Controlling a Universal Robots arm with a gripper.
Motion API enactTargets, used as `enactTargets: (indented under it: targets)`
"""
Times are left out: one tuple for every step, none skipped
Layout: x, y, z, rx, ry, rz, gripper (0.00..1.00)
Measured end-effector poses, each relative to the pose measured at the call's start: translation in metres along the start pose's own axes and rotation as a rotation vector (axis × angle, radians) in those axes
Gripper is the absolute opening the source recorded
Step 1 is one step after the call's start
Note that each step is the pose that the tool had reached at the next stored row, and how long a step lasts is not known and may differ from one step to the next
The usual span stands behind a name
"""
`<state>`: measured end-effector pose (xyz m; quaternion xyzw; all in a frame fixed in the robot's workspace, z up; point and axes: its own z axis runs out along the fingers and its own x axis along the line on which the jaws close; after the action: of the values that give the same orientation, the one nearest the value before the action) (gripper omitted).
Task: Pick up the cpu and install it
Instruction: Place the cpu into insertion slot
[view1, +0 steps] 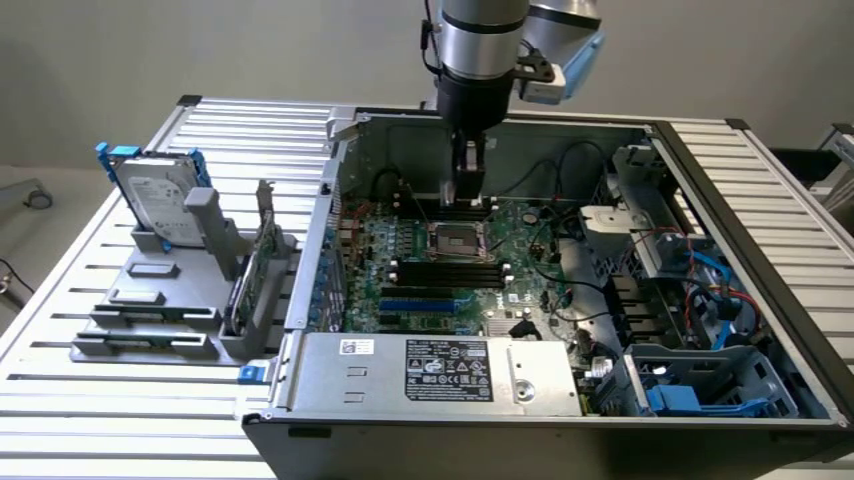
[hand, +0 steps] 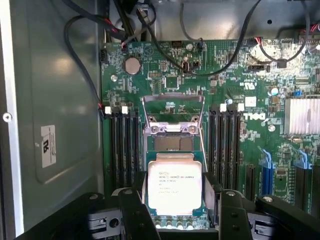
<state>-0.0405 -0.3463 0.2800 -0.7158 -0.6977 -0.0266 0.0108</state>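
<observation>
Both jaws stand wide, seemingly clamped on the square silver-topped cpu (hand: 174, 187), so the black gripper (view1: 465, 200) holds it level to match the nearby open metal socket (hand: 172, 127).

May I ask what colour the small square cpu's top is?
The cpu top is shiny silver with dark print; best in wrist view.

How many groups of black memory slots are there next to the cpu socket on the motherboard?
2: one slot group on one side of the cpu socket, the other slot group on the opposite side. None seems hidden.
</observation>
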Motion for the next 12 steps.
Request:
enactTargets:
  targets:
    - [0.000,-0.0035,0.0017,0.0001,-0.0001,0.000,0.55]
    - [0.000,-0.0057,0.0035,-0.0003,-0.0001,0.000,0.55]
    - [0.000,-0.0070,0.0052,-0.0010,0.0000,0.000,0.55]
    - [-0.001,-0.0079,0.0070,-0.0020,0.0001,0.000,0.55]
    - [-0.001,-0.0085,0.0089,-0.0035,0.0001,0.000,0.55]
    - [-0.001,-0.0088,0.0104,-0.0054,0.0001,0.000,0.55]
    - [-0.001,-0.0091,0.0120,-0.0076,0.0002,0.000,0.55]
    - [-0.001,-0.0094,0.0136,-0.0100,0.0003,0.000,0.55]
    - [-0.001,-0.0096,0.0150,-0.0123,0.0004,-0.001,0.55]
    - [-0.001,-0.0098,0.0164,-0.0149,0.0004,-0.001,0.55]
    - [-0.002,-0.0100,0.0178,-0.0177,0.0005,-0.001,0.55]
    - [-0.002,-0.0101,0.0191,-0.0208,0.0005,-0.001,0.55]
